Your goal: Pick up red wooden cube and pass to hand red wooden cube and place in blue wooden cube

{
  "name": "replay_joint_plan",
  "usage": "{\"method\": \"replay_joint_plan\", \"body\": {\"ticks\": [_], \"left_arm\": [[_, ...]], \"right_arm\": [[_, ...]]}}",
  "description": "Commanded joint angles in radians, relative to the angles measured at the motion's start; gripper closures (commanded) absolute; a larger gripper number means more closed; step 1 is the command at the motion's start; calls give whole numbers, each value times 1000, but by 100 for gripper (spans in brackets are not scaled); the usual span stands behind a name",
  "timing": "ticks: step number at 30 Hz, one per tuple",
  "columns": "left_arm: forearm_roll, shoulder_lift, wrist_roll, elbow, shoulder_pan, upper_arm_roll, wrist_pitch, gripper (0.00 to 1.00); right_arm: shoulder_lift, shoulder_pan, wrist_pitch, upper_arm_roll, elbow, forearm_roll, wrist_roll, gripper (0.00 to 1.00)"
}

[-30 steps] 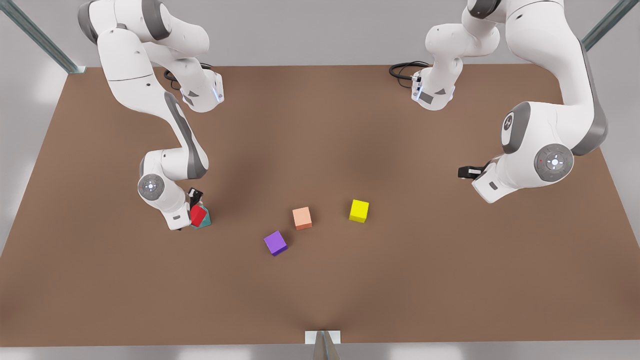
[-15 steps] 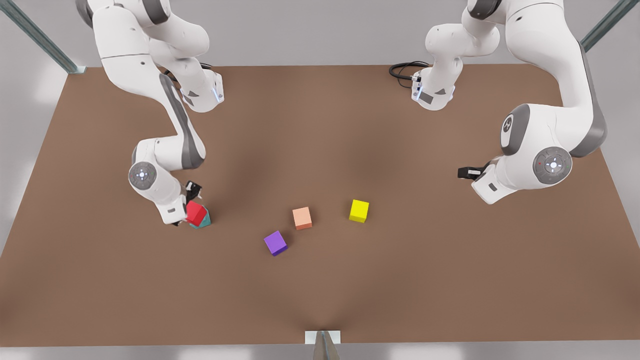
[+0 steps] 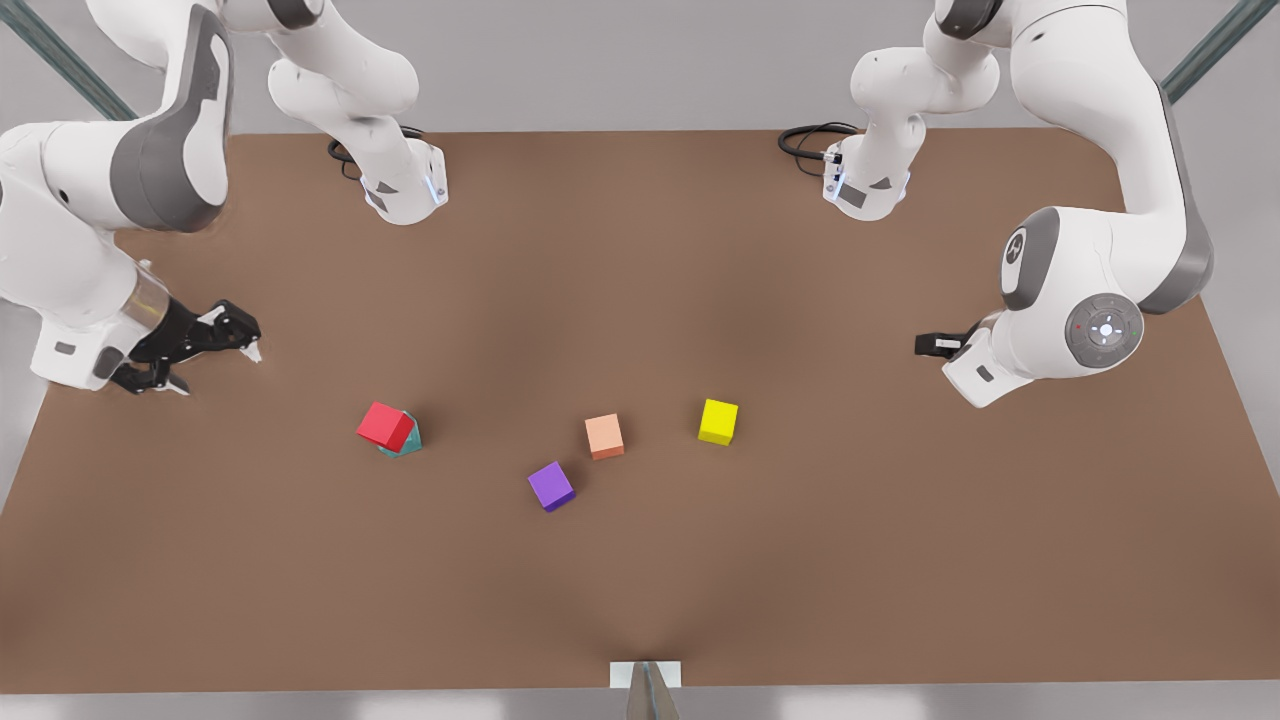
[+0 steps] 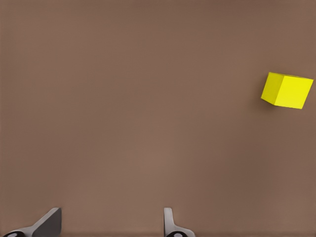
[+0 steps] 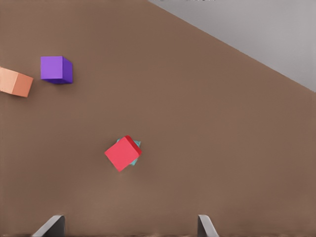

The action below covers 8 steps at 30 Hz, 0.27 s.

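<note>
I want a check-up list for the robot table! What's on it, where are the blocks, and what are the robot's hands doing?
Surface: brown table, flat, bare between the blocks.
Job's things: red wooden cube sits tilted on top of the blue wooden cube, free of both grippers.
Clutter: purple cube, salmon cube, yellow cube, all apart.
Grippers: right gripper open at the front view's left, away from the stack; left gripper waits near the front view's right, open.
Cables: black loops by the arm bases.
Surroundings: grey wall, metal struts.
</note>
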Motion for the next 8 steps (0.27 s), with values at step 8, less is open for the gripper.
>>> {"method": "replay_joint_plan", "body": {"ticks": [8], "left_arm": [[2,-3,1,3,1,0,-6,0]], "right_arm": [[-24,47,-245,12,16,-16,656,0]]}}
